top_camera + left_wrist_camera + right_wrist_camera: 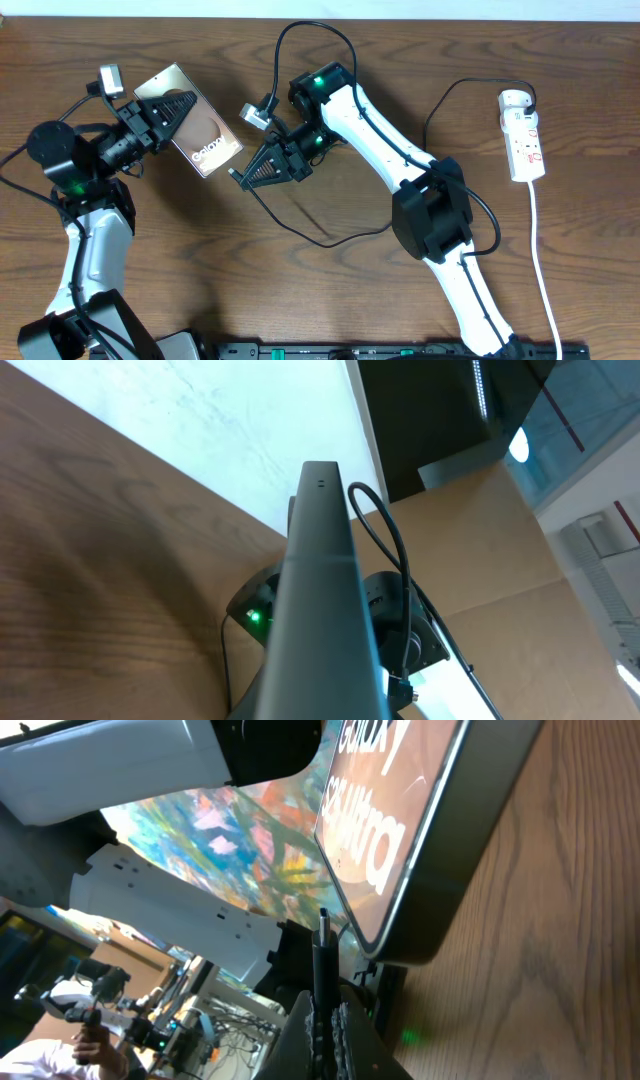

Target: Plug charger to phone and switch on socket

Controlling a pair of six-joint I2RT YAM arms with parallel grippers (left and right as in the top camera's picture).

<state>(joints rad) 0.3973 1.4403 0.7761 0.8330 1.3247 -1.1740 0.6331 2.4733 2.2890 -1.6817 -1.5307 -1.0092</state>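
The phone (205, 140), bronze-brown with white "Galaxy" lettering, is lifted off the table at the left, and my left gripper (178, 110) is shut on its upper end. It shows edge-on as a grey slab (320, 590) in the left wrist view. My right gripper (245, 175) is shut on the charger (322, 960). The plug tip (233, 172) points at the phone's lower end, a short gap away. In the right wrist view the phone (420, 830) fills the upper right, just beyond the tip. The black cable (330, 238) loops across the table to the socket (525, 135) at the far right.
The socket's white cord (540, 260) runs down toward the front edge. The right arm's white links (380, 140) and its black joint (432, 210) cross the table's middle. A dark rail (400, 350) lies along the front edge.
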